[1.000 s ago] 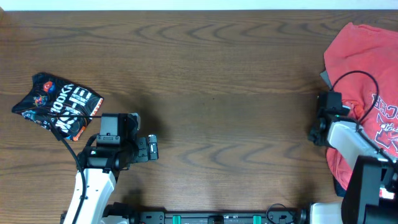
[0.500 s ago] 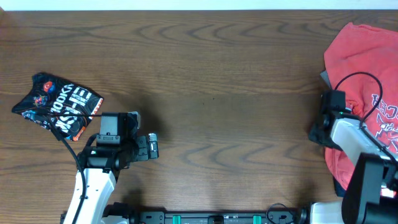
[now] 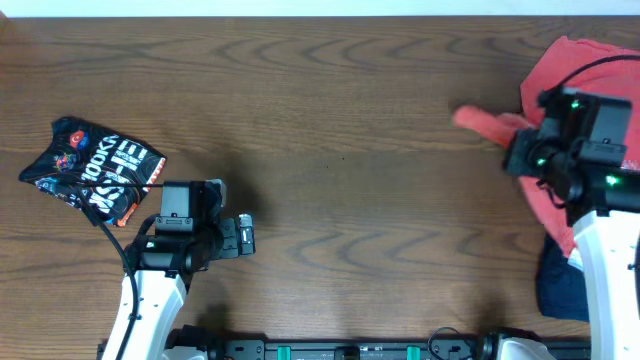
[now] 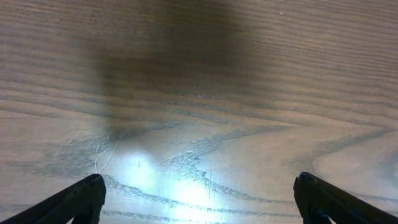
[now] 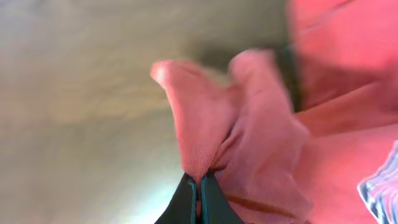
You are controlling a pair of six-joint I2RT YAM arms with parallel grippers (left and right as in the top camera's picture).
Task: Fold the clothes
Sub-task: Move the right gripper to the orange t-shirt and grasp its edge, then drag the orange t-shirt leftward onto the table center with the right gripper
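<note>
The coral-red T-shirt lies bunched at the table's right edge, with a fold of it drawn out to the left. My right gripper is shut on that fold. In the right wrist view its fingertips pinch a ridge of the red cloth raised off the wood. A black printed packet lies crumpled at the left. A navy garment shows at the lower right, below the red shirt. My left gripper stands open over bare wood, nothing between its fingers.
The brown wooden table runs wide between the two arms. The left arm's cable crosses the edge of the black packet. The right arm's body covers part of the red shirt.
My right gripper has shut on the red shirt's edge and risen up and to the left, pulling a fold out. The navy garment now shows. The left arm has not moved.
</note>
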